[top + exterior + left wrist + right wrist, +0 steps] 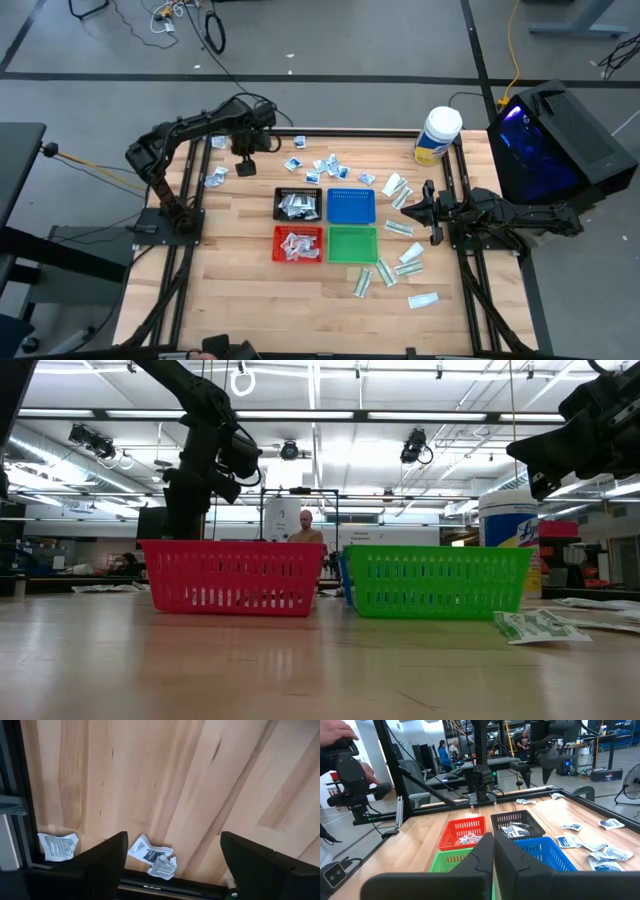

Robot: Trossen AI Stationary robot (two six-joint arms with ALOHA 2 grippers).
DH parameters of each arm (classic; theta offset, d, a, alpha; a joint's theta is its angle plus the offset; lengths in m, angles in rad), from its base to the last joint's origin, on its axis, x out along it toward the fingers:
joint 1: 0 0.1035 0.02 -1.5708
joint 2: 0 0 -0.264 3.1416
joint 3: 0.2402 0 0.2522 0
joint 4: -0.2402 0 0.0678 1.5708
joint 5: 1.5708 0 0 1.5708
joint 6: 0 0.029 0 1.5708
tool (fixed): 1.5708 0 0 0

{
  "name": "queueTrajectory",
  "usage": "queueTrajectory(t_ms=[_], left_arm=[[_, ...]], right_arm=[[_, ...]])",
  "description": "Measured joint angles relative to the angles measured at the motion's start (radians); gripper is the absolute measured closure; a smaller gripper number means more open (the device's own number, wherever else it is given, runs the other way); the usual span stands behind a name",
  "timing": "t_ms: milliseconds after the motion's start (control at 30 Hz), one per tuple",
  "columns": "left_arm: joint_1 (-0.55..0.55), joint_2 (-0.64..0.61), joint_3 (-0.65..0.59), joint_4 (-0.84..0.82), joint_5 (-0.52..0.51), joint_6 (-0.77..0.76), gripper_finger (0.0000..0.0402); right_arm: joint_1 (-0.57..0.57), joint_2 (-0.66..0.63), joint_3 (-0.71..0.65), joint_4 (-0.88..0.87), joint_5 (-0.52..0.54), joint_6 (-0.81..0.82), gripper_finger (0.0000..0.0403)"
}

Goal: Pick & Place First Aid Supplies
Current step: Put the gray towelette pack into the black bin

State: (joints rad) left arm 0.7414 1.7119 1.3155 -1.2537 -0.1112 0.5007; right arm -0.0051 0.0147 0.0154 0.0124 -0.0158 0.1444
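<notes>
With fingers spread wide and empty, the left gripper [245, 168] hovers at ten o'clock over stray white packets [151, 856] near the table's edge, presumably lining up a pick, while the right gripper [428, 213], pinched shut on nothing, waits at three o'clock beside the blue tray [352, 243].

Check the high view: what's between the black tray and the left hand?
Only bare wood lies between the black tray and the open left hand; the nearest packets sit off to the side.
</notes>
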Motion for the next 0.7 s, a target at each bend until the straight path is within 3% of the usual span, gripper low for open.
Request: queueTrajectory(t_ms=[367, 700], left_arm=[[-0.013, -0.077, -0.009, 0.027, 0.003, -0.131, 0.0076], [-0.029, -0.281, -0.247, 0.127, -0.034, -0.366, 0.0076]], right_arm=[[0.000, 0.000, 0.000, 0.000, 0.000, 0.000, 0.0385], [0.000, 0.000, 0.000, 0.000, 0.000, 0.000, 0.0385]])
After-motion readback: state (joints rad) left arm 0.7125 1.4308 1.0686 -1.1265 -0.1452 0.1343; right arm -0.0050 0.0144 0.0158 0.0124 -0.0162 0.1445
